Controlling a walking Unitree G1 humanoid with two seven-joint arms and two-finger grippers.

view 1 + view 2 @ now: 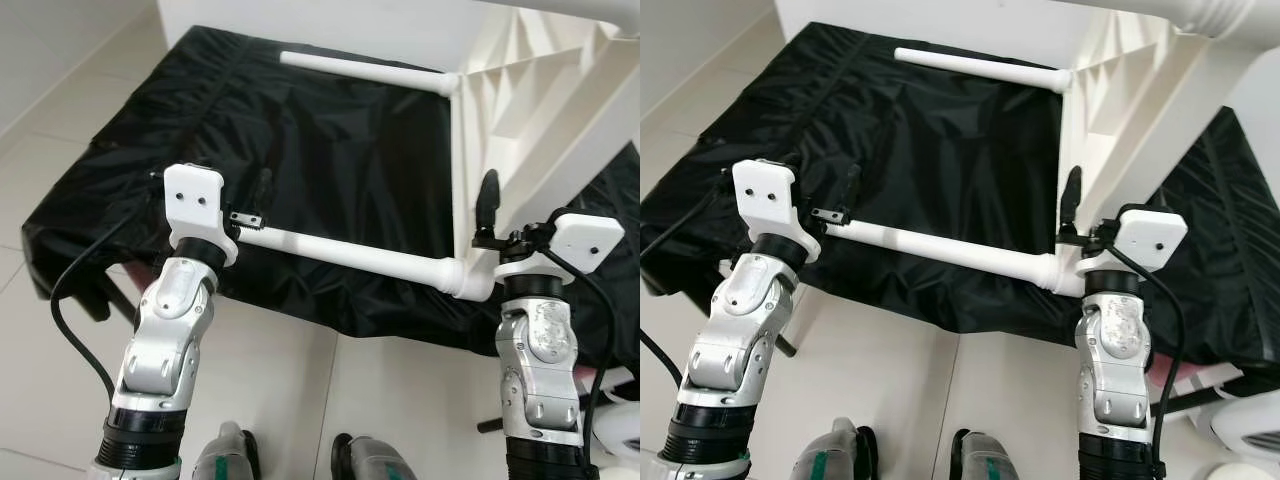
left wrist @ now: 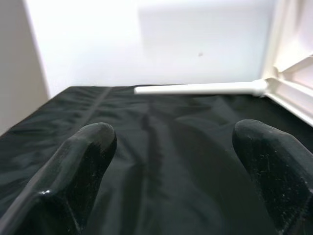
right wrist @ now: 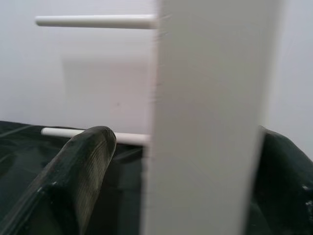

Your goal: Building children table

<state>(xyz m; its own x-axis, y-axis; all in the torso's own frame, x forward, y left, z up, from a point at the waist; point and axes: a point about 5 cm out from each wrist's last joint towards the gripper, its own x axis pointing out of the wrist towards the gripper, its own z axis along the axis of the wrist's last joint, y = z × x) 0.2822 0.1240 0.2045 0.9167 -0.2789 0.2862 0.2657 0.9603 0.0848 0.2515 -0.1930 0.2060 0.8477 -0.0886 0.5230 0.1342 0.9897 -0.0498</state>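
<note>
Right end effector is open around the table panel, standing on edge at the bed's right side. Left end effector is open at the near leg's tip, holding nothing. I'd worry the panel tips if the right grip slips.

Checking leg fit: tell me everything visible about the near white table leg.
The near leg is a white, smooth, plastic-looking round rod, tapering toward its free end. It lies roughly level above the black sheet, its thick end in the corner socket of the tipped white tabletop. The left gripper is at its free end; the right gripper is at the socket end.
</note>
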